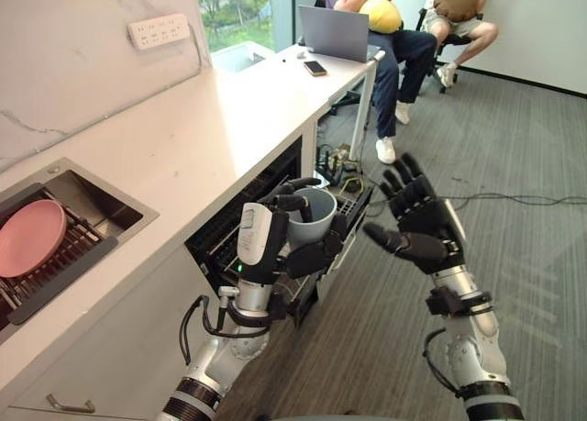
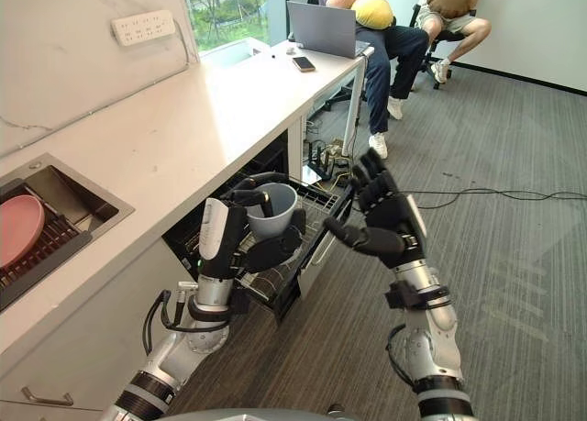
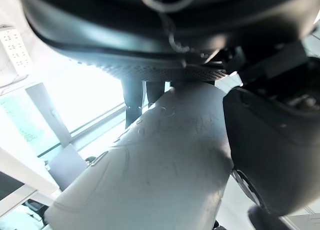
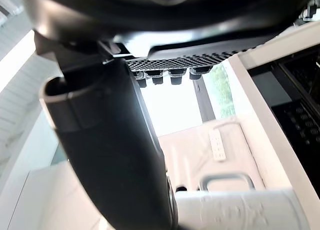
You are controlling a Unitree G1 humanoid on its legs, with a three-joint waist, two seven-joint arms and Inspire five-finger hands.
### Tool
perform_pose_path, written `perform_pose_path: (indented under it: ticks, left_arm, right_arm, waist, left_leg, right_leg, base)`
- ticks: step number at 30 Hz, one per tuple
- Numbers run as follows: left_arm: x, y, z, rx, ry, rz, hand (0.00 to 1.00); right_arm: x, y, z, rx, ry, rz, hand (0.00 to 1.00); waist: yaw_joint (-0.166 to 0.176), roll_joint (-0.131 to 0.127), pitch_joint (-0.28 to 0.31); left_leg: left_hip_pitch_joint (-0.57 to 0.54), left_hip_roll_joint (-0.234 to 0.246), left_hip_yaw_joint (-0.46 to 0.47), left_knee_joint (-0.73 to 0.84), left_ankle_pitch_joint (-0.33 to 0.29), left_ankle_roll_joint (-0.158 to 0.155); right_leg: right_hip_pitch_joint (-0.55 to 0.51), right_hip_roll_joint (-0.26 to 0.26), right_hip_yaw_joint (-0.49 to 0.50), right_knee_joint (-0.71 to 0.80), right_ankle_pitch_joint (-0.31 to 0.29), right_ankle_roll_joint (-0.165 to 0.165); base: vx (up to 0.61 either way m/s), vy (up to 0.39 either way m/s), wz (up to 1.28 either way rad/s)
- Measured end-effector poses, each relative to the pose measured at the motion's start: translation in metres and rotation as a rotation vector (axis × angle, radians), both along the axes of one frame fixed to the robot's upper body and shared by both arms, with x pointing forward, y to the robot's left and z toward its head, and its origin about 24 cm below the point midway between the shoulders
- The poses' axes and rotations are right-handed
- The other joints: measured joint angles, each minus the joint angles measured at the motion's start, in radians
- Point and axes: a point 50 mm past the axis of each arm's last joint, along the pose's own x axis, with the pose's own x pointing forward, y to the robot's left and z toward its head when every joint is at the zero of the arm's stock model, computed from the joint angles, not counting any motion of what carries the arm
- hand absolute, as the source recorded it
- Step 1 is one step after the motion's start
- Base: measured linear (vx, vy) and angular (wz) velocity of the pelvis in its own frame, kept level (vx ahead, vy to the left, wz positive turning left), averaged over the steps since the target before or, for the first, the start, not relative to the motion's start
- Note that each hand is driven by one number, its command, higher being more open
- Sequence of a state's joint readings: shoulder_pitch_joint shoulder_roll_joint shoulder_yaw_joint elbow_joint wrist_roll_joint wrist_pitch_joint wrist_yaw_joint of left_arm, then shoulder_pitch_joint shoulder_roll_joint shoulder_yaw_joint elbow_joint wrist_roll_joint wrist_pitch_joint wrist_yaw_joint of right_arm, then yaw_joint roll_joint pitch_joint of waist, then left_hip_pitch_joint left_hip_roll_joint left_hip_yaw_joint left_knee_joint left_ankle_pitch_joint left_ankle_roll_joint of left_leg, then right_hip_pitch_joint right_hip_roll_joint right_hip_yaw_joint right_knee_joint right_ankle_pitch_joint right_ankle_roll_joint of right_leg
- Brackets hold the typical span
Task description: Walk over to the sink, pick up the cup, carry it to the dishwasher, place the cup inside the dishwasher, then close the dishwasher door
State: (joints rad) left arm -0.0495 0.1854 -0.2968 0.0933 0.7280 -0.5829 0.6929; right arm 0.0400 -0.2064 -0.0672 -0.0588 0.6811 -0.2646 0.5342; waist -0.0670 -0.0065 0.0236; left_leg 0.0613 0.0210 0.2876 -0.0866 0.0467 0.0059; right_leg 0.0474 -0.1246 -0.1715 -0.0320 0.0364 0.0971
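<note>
The left hand point(image 1: 266, 242) gripped the cup point(image 1: 312, 215), fingers hooked over its rim and thumb round its side. It held the cup upright above the pulled-out rack point(image 2: 275, 276), just out from the counter point(image 1: 202, 127) edge. The right hand point(image 1: 426, 224) was open, fingers spread, near the cup but apart, over bare carpet point(image 1: 514, 146). The left wrist view showed the cup's grey wall against the palm. The right wrist view showed the cup beyond its own thumb. Along the white counter, a sink point(image 1: 101, 205) held 1 pink plate point(image 1: 29, 236), and 2 people point(image 1: 408, 49) sat by a laptop point(image 1: 332, 33).
</note>
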Motion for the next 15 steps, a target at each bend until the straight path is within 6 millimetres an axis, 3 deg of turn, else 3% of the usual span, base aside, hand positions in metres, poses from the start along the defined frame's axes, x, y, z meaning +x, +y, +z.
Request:
perform_pose_path:
  ticks: [2, 4, 8, 15]
  left_arm:
    - [-0.002, 0.0, 0.009, -0.008, -0.041, 0.001, 0.0]
    - [-0.004, -0.003, 0.011, 0.001, -0.06, -0.011, 0.0]
    - [-0.009, -0.015, 0.008, 0.03, -0.05, -0.057, 0.0]
    - [-0.011, -0.015, 0.004, 0.039, -0.024, -0.042, 0.0]
  right_arm:
    - [-0.003, 0.015, 0.018, 0.024, -0.042, 0.029, 1.0]
    - [-0.004, 0.024, 0.024, 0.021, -0.041, 0.057, 1.0]
    - [-0.003, 0.04, 0.018, -0.009, 0.038, 0.118, 1.0]
    - [-0.002, 0.044, 0.015, -0.01, 0.077, 0.132, 1.0]
  waist:
    - [-0.001, -0.004, -0.003]
    - [-0.001, -0.006, -0.004]
    - [-0.001, -0.007, -0.005]
    - [-0.001, -0.007, -0.008]
  left_leg:
    - [0.006, -0.001, 0.007, 0.0, -0.002, 0.002]
    - [0.011, -0.001, 0.011, 0.0, -0.003, 0.002]
    - [0.019, -0.001, 0.014, -0.005, -0.007, -0.002]
    - [0.022, 0.0, 0.014, -0.005, 0.001, 0.0]
  right_leg:
    - [0.003, -0.001, 0.004, 0.0, 0.002, 0.001]
    - [0.005, -0.001, 0.008, 0.001, 0.003, 0.001]
    - [0.004, -0.001, 0.01, 0.009, 0.003, 0.001]
    - [0.004, 0.0, 0.011, 0.011, 0.003, 0.001]
  base:
    - [-0.01, 0.009, -0.08]
    - [-0.03, 0.003, -0.08]
    - [-0.06, 0.001, -0.03]
    - [-0.01, 0.0, 0.0]
